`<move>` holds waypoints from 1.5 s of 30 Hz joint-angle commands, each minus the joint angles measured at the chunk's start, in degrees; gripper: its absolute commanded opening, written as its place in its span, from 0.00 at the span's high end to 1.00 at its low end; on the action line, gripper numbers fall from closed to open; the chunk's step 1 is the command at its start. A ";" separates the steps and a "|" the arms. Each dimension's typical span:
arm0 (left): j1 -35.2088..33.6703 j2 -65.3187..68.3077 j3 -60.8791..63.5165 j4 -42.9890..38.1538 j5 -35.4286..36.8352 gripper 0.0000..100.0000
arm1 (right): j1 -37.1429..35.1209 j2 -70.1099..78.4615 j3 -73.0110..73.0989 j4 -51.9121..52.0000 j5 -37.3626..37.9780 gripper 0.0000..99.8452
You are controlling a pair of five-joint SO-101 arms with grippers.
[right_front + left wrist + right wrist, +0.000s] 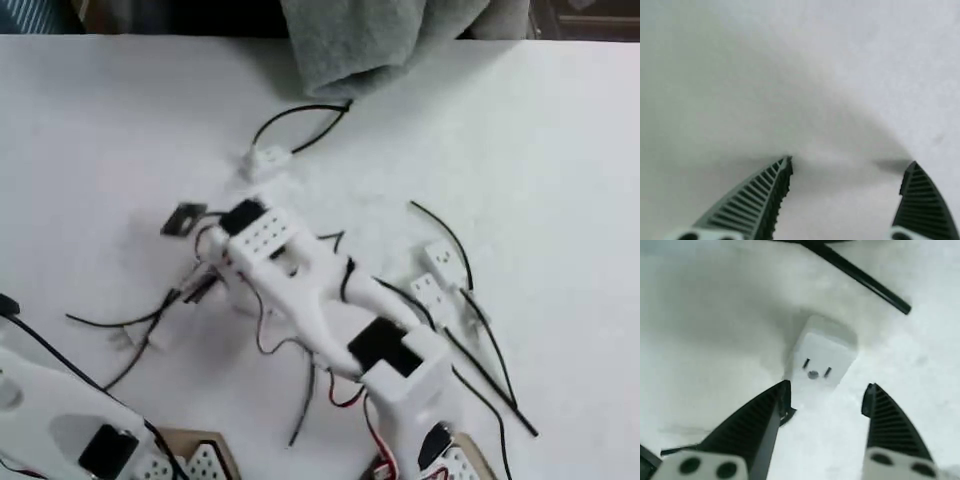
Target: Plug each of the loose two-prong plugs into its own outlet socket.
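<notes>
A white outlet socket [822, 360] with two slots and a round hole lies on the white table, just beyond the tips of my right gripper [827, 387]. That gripper is open and holds nothing. In the high view the right arm [320, 290] stretches from the lower right toward a white socket [268, 158] on a black cable. Two more white sockets [442, 262] [428, 292] lie right of the arm. Black cables lie left of its wrist. My left gripper [850, 162] hangs open over bare table; its arm [60, 420] sits at the lower left.
A grey cloth [370, 40] hangs over the table's far edge. Loose black cables [480, 340] run across the right side, and another cable [855, 272] passes beyond the near socket. Wooden base plates [200, 455] stand at the front edge.
</notes>
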 commanded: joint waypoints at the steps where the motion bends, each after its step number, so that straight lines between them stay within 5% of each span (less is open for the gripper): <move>1: 1.36 0.31 -0.53 -2.02 0.88 0.65 | 5.49 -1.01 -6.42 4.88 0.62 0.71; 10: 1.45 0.40 -0.53 -2.02 0.88 0.65 | 11.82 -0.66 -5.89 3.91 8.88 0.69; 16: 1.36 0.40 -0.53 -2.02 0.88 0.65 | 5.76 6.46 -2.73 -2.15 8.88 0.69; 24: 1.19 0.40 -0.53 -2.02 0.88 0.65 | -4.00 6.20 -8.97 11.21 3.08 0.69; 45: 1.36 0.48 -0.53 -2.02 0.88 0.65 | -20.00 0.57 -9.14 12.35 -2.90 0.69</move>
